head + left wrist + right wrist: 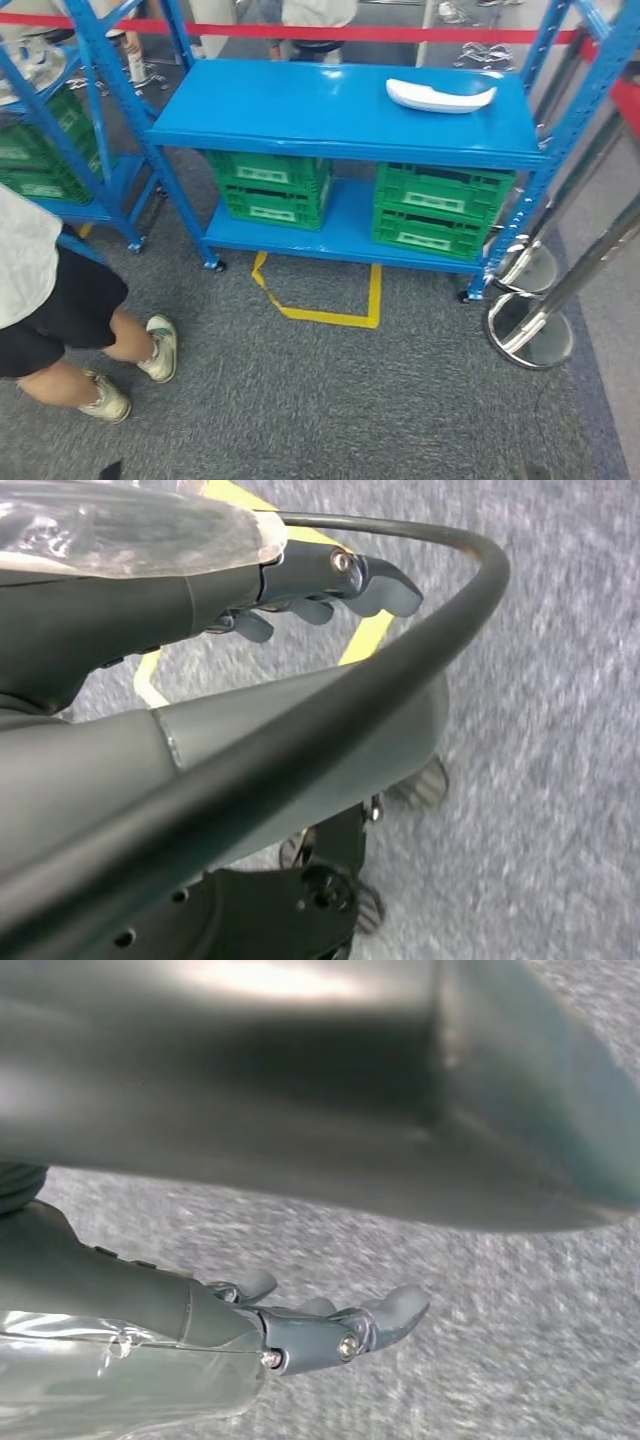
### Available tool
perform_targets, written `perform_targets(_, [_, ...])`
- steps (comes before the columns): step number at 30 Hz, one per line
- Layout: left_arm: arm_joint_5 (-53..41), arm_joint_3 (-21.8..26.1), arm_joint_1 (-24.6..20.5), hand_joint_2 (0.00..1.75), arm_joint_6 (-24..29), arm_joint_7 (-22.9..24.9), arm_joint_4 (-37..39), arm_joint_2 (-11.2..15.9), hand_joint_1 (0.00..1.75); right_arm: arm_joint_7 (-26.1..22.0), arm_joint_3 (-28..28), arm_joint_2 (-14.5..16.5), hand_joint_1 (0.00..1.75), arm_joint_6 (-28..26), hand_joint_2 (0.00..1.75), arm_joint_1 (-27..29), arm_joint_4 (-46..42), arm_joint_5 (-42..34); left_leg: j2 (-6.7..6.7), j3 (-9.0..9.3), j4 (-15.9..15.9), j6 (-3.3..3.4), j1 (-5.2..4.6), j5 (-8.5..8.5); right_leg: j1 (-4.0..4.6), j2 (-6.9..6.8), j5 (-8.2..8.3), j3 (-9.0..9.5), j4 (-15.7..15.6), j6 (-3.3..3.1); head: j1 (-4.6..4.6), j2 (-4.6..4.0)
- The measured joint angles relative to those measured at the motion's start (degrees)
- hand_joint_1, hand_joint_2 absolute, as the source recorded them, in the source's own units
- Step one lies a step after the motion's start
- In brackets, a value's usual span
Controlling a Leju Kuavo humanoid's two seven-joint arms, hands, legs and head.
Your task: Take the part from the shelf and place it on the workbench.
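Note:
A long white curved part point(440, 96) lies on the top board of the blue shelf point(302, 120), toward its right end. In the left wrist view my left hand point(317, 585) hangs over the grey carpet with its fingers stretched out and nothing in them. My right hand point(332, 1325) hangs the same way in the right wrist view, fingers extended and empty above the carpet. Both hands are far from the part.
Four green crates point(272, 187) point(440, 208) sit on the shelf's lower board. Yellow tape point(321, 312) marks the carpet in front. Chrome barrier posts point(528, 330) stand at the right. A person's legs point(90, 340) are at the left, beside a second blue shelf point(53, 150).

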Motion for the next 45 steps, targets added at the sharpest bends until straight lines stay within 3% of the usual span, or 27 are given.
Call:
perform_targets(1, [0.03, -0.01, -0.06, 0.0, 0.02, 0.01, 0.01, 0.11, 0.0, 0.01, 0.01, 0.07, 0.0, 0.02, 0.0, 0.02, 0.01, 0.0, -0.1, -0.37, 0.73, -0.46, -0.09, -0.28, 0.15, 0.25, -0.77, -0.12, 0.52, -0.68, -0.04, 0.0])
perform_targets(3, [0.07, -0.03, -0.1, 0.0, 0.04, 0.02, -0.02, 0.06, 0.0, 0.01, 0.01, 0.01, 0.0, 0.04, 0.0, 0.06, 0.01, 0.0, -0.2, -0.64, 1.12, -0.86, -0.04, -0.25, 0.33, 0.21, -1.06, -0.27, 1.07, -2.12, -1.16, 0.0])
perform_targets(5, [0.11, -0.04, -0.17, 0.0, 0.07, 0.02, -0.02, 0.06, 0.0, -0.04, 0.01, -0.03, 0.0, 0.03, 0.0, 0.14, 0.01, 0.0, 0.13, -2.09, 3.76, -0.54, -0.2, -1.39, 0.73, 0.15, -1.23, -0.1, 1.06, -2.89, -2.62, 0.0])
perform_targets(6, [0.14, -0.04, -0.24, 0.0, 0.09, 0.02, -0.02, 0.06, 0.0, -0.06, 0.01, -0.05, 0.0, 0.03, 0.0, 0.13, 0.0, 0.0, 0.34, -4.03, 7.24, -0.11, -0.52, -2.76, 1.02, 0.08, -1.34, 0.15, 0.9, -3.19, -3.26, 0.0])
perform_targets(8, [0.2, -0.05, -0.31, 0.0, 0.12, 0.02, -0.02, 0.04, 0.0, -0.08, 0.01, -0.06, 0.0, 0.02, 0.0, 0.1, 0.0, 0.0, 0.56, -10.03, 17.08, 1.09, -1.55, -5.79, 1.7, -0.14, -1.58, 0.74, 0.44, -3.65, -4.42, 0.0])
perform_targets(9, [0.22, -0.05, -0.28, 0.0, 0.12, 0.02, -0.02, 0.01, 0.0, -0.08, 0.01, -0.06, 0.0, 0.02, 0.0, 0.09, 0.0, 0.0, 0.55, -12.74, 20.87, 1.76, -2.16, -6.37, 2.13, -0.24, -1.75, 1.13, 0.19, -3.93, -4.83, 0.0])
perform_targets(10, [0.26, -0.05, -0.21, 0.0, 0.12, 0.02, -0.02, -0.03, 0.0, -0.08, 0.01, -0.06, 0.0, 0.02, 0.0, 0.09, 0.0, 0.0, 0.54, -14.47, 22.56, 2.63, -2.81, -5.78, 2.63, -0.29, -1.97, 1.63, -0.05, -4.25, -5.23, 0.0])
perform_targets(12, [0.33, -0.05, -0.07, 0.0, 0.16, 0.02, -0.02, -0.05, 0.0, -0.08, 0.01, -0.05, 0.0, 0.03, 0.0, 0.07, -0.01, 0.0, 0.47, -14.43, 18.83, 5.04, -4.36, -1.38, 3.67, -0.28, -2.46, 2.88, -0.55, -4.87, -5.82, 0.0])
perform_targets(14, [0.38, -0.05, 0.0, 0.0, 0.25, 0.02, -0.01, 0.13, 0.0, -0.1, 0.03, 0.1, 0.0, 0.05, 0.0, 0.01, -0.03, 0.0, 0.42, -11.96, 11.08, 7.94, -6.08, 3.21, 4.46, -0.18, -2.97, 3.73, -1.26, -5.26, -6.08, 0.0])
perform_targets(15, [0.39, -0.05, -0.05, 0.0, 0.28, 0.02, -0.01, 0.22, 0.0, -0.11, 0.05, 0.19, 0.0, 0.06, 0.0, -0.05, -0.04, 0.0, 0.41, -10.73, 8.09, 8.78, -6.63, 4.03, 4.65, -0.12, -3.19, 3.97, -1.6, -5.25, -6.05, 0.0])
perform_targets(16, [0.4, -0.05, -0.1, 0.0, 0.31, 0.02, -0.01, 0.31, 0.0, -0.13, 0.07, 0.27, 0.0, 0.05, 0.0, -0.1, -0.05, 0.0, 0.42, -9.87, 6.3, 9.15, -6.93, 4.02, 4.71, -0.1, -3.41, 4.11, -1.96, -5.13, -5.96, 0.0])
perform_targets(19, [0.41, -0.05, -0.16, 0.0, 0.31, 0.02, -0.02, 0.3, 0.0, -0.14, 0.07, 0.18, 0.0, 0.01, 0.0, -0.27, -0.06, 0.0, 0.48, -8.19, 4.08, 8.18, -6.6, 3.27, 4.7, -0.23, -4.04, 4.95, -2.37, -4.44, -5.92, 0.0])
perform_targets(21, [0.41, -0.05, -0.04, 0.0, 0.31, 0.02, -0.02, 0.25, 0.0, -0.13, 0.09, 0.06, 0.0, 0.02, 0.0, -0.32, -0.07, 0.01, 0.59, -6.84, 2.71, 7.66, -6.13, 3.24, 4.72, -0.37, -5.79, 3.84, 0.87, -3.95, -5.6, 0.0])
perform_targets(23, [0.41, -0.05, -0.03, 0.0, 0.31, 0.02, -0.02, 0.17, 0.0, -0.09, 0.13, 0.05, 0.0, 0.03, 0.0, -0.3, -0.07, 0.01, 0.65, -5.85, 2.29, 7.5, -6.08, 2.75, 4.53, -0.43, -8.84, -0.38, 8.54, -3.55, -5.06, 0.0])
perform_targets(24, [0.41, -0.05, -0.03, 0.0, 0.31, 0.02, -0.02, 0.13, 0.0, -0.08, 0.14, 0.05, 0.0, 0.02, 0.0, -0.29, -0.07, 0.01, 0.64, -5.42, 2.29, 7.46, -6.09, 2.4, 4.46, -0.43, -9.77, -2.7, 12.1, -3.38, -4.85, 0.0])
perform_targets(25, [0.41, -0.05, 0.0, 0.0, 0.31, 0.02, -0.02, 0.08, 0.0, -0.08, 0.14, 0.05, 0.0, 0.0, 0.0, -0.28, -0.06, 0.01, 0.61, -4.91, 2.3, 7.37, -6.08, 1.99, 4.4, -0.44, -9.58, -4.29, 14.0, -3.21, -4.62, 0.0])
perform_targets(26, [0.42, -0.05, 0.05, 0.0, 0.31, 0.02, -0.02, 0.03, 0.0, -0.06, 0.15, 0.04, 0.0, -0.03, 0.0, -0.23, -0.04, 0.0, 0.55, -4.3, 2.32, 7.26, -6.06, 1.57, 4.32, -0.44, -8.04, -4.76, 13.56, -3.09, -4.35, 0.0])
perform_targets(27, [0.43, -0.05, 0.1, 0.0, 0.31, 0.02, -0.02, -0.02, 0.0, -0.04, 0.15, 0.03, 0.0, -0.05, 0.0, -0.19, -0.03, 0.0, 0.49, -3.61, 2.36, 7.1, -6.03, 1.1, 4.24, -0.45, -5.38, -4.21, 10.9, -3.02, -4.01, 0.0])
perform_targets(29, [0.46, -0.05, 0.13, 0.0, 0.33, 0.02, -0.02, -0.12, 0.0, -0.02, 0.16, 0.02, 0.0, -0.07, 0.0, -0.13, 0.02, -0.01, 0.43, -2.45, 2.53, 6.61, -6.06, 0.1, 4.24, -0.5, -0.49, -1.74, 3.49, -3.26, -3.26, -0.01])
perform_targets(30, [0.49, -0.05, 0.06, 0.0, 0.36, 0.02, -0.02, -0.15, 0.0, -0.05, 0.17, 0.01, 0.0, -0.06, 0.0, -0.2, 0.04, -0.02, 0.42, -2.21, 2.7, 6.31, -6.13, -0.26, 4.28, -0.5, 0.64, -0.62, 0.89, -3.63, -3.01, -0.01])
perform_targets(35, [0.6, -0.07, -0.25, 0.0, 0.46, 0.02, -0.01, -0.21, 0.0, -0.12, 0.21, 0.03, 0.0, -0.02, 0.0, -0.3, 0.09, -0.21, 0.39, -2.83, 4.12, 4.97, -6.29, -1.43, 4.07, -0.48, 0.73, 0.62, -1.37, -5.21, -3.13, 0.0])
perform_targets(37, [0.61, -0.07, -0.3, 0.0, 0.46, 0.01, -0.02, -0.21, 0.0, -0.15, 0.22, 0.03, 0.0, 0.02, 0.0, -0.34, 0.09, -0.28, 0.4, -5.6, 9.52, 4.13, -5.98, -4.24, 3.7, -0.61, 0.83, 0.85, -1.81, -5.54, -3.42, 0.0])
perform_targets(39, [0.61, -0.07, -0.29, 0.0, 0.46, 0.0, -0.02, -0.21, 0.0, -0.16, 0.22, 0.03, 0.0, 0.05, 0.0, -0.38, 0.09, -0.31, 0.43, -10.2, 17.51, 3.5, -5.34, -7.14, 3.52, -0.66, 0.77, 0.82, -1.89, -5.67, -3.95, 0.0])
perform_targets(40, [0.61, -0.07, -0.21, 0.0, 0.46, -0.01, -0.02, -0.21, 0.0, -0.15, 0.22, 0.03, 0.0, 0.07, 0.0, -0.36, 0.09, -0.31, 0.44, -11.87, 19.92, 3.26, -5.01, -7.33, 3.41, -0.66, 0.7, 0.85, -1.89, -5.65, -4.13, 0.0])
perform_targets(41, [0.61, -0.07, -0.13, 0.0, 0.46, -0.01, -0.02, -0.22, 0.0, -0.14, 0.22, 0.03, 0.0, 0.07, 0.0, -0.35, 0.09, -0.32, 0.44, -12.57, 20.29, 3.07, -4.72, -6.46, 3.28, -0.63, 0.63, 0.93, -1.89, -5.57, -4.28, 0.0])
perform_targets(42, [0.61, -0.07, -0.08, 0.0, 0.46, -0.01, -0.02, -0.22, 0.0, -0.13, 0.23, 0.03, 0.0, 0.08, 0.0, -0.35, 0.09, -0.32, 0.45, -12.06, 18.19, 2.91, -4.47, -4.5, 3.11, -0.6, 0.53, 1.08, -1.89, -5.43, -4.47, 0.0])
perform_targets(45, [0.61, -0.07, -0.17, 0.0, 0.46, -0.04, -0.02, -0.22, 0.0, -0.13, 0.25, 0.01, 0.0, 0.09, 0.0, -0.46, 0.09, -0.33, 0.39, -7.21, 6.28, 2.8, -4.1, 1.51, 2.86, -0.51, 0.07, 1.55, -1.86, -4.56, -5.4, 0.0])
